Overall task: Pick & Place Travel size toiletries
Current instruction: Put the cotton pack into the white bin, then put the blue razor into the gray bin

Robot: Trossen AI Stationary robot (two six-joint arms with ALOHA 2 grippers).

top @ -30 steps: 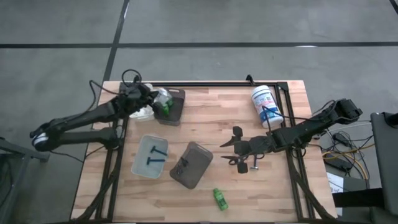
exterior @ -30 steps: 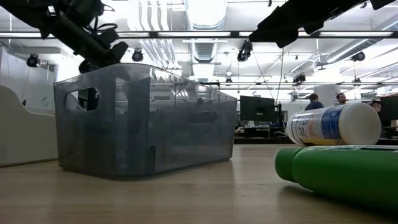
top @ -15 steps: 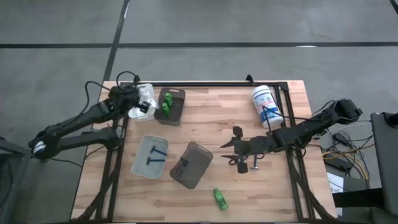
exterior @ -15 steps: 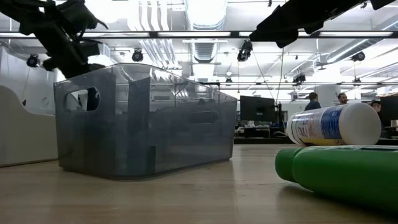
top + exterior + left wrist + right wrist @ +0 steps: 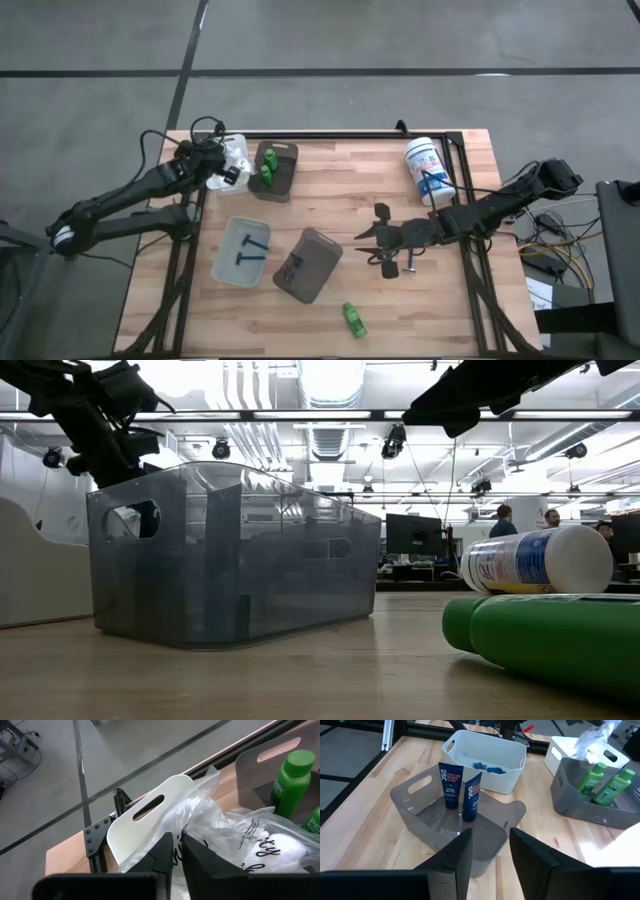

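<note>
- Wooden tabletop [image 5: 340, 190] on a black frame, grey floor around it; the low view shows an open workshop with people far back.
- Left claw [image 5: 228, 170] sits at the far left corner over the white tray [image 5: 150, 815], fingers nearly together with clear packet plastic [image 5: 235, 832] around the tips; can't tell if it grips the packets or has let go.
- Right claw [image 5: 382, 258] hovers low right of centre, fingers apart, nothing between them. A small dark item lies just beside it; can't tell what.
- Step in hand, my read: packets going into the white tray. Do it well by releasing fully over the tray, then lifting straight up so plastic doesn't snag.
- Dark bin [image 5: 275, 170] beside the white tray: two green bottles [image 5: 268, 168] upright.
- Pale tray [image 5: 240, 252]: blue sticks [image 5: 250, 248].
- Grey bin [image 5: 455, 827] upright on its base, two blue tubes [image 5: 460, 792] standing in it.
- Loose green bottle [image 5: 353, 320] lies near the front edge, not yet binned.
- White tub [image 5: 428, 170] at far right, not a task item.
</note>
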